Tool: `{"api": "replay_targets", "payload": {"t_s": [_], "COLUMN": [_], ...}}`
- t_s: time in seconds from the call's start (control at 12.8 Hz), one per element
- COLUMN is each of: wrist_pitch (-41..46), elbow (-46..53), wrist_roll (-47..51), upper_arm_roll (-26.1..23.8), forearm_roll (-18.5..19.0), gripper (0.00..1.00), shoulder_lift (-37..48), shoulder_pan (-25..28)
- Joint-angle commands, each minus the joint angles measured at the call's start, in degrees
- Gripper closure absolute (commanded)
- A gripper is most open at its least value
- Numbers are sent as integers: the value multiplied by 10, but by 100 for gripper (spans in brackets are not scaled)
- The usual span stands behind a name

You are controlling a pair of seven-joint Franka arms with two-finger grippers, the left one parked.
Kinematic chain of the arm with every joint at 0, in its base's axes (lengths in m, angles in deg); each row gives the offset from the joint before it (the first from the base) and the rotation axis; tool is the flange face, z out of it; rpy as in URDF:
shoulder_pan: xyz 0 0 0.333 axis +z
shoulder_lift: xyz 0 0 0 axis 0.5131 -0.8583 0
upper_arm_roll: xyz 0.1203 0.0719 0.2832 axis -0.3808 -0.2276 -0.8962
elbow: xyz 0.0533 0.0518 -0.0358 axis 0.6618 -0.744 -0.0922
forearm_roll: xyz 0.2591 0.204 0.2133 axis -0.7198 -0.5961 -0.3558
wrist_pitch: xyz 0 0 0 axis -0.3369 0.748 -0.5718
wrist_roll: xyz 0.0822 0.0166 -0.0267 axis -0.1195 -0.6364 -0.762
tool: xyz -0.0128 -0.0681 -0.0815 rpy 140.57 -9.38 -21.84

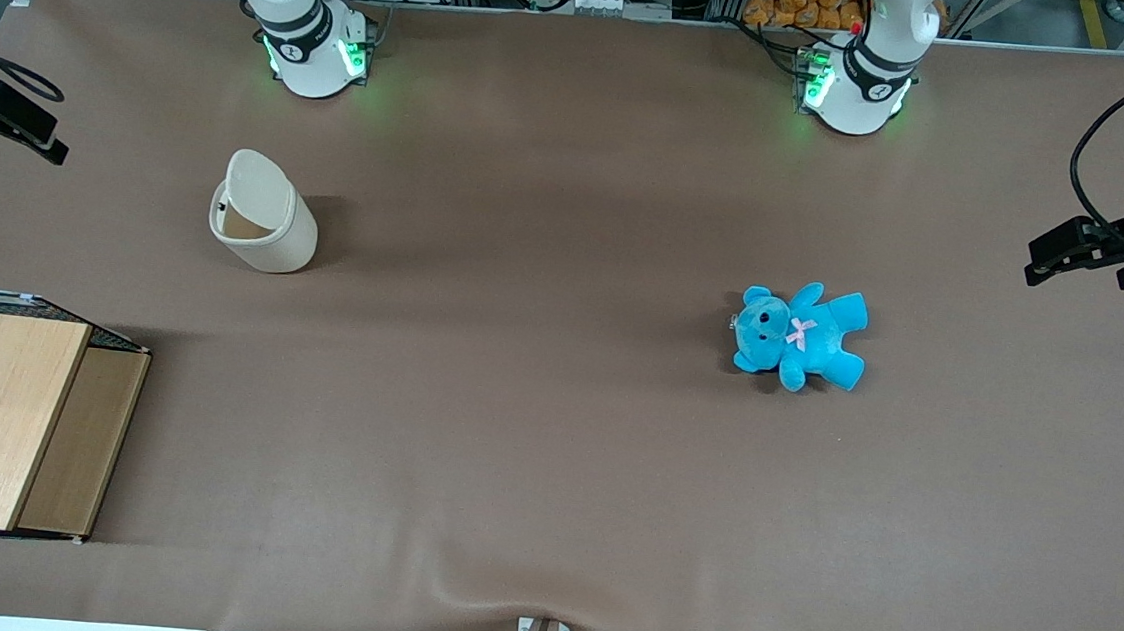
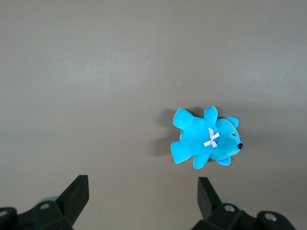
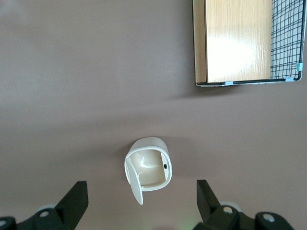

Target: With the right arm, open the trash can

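**The bin's lid stands up and the gripper hangs with nothing in it**

We start at the two black fingers (image 3: 76,197) of the right arm's gripper (image 3: 140,203). They are spread wide apart and they hold nothing. In the right wrist view we see the brown table between them, and the trash can (image 3: 149,168) sits well below them. The fingers do not touch it.

The trash can (image 1: 264,215) is a small cream bin. It stands upright on the bench (image 1: 549,475), toward the working arm's end, near the edge where the arm bases are fixed. Its pale lid (image 1: 256,187) is tipped up, and we can look down into the bin's hollow inside. A tiny dark spot shows on the inner rim.

The right arm's white base (image 1: 312,47) with green lights sits at the bench edge, close to the bin and farther from the front camera.

A wooden box (image 1: 7,422) with a wire grid side sits at the bench corner nearest the front camera, at the working arm's end. It is well apart from the bin.

A blue teddy (image 1: 799,335) with a pink bow lies on its back toward the parked arm's end, well apart from the bin.
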Motion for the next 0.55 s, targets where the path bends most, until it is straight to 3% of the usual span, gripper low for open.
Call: {"api": "replay_targets", "payload": {"t_s": [0.0, 0.47], "wrist_pitch": [3, 4], "elbow": [3, 2], "wrist_roll": [0, 2], "upper_arm_roll": [-5, -5], "forearm_roll": [8, 7], "gripper": [0, 0], "shoulder_lift": [0, -1], "shoulder_pan": [-6, -7]}}
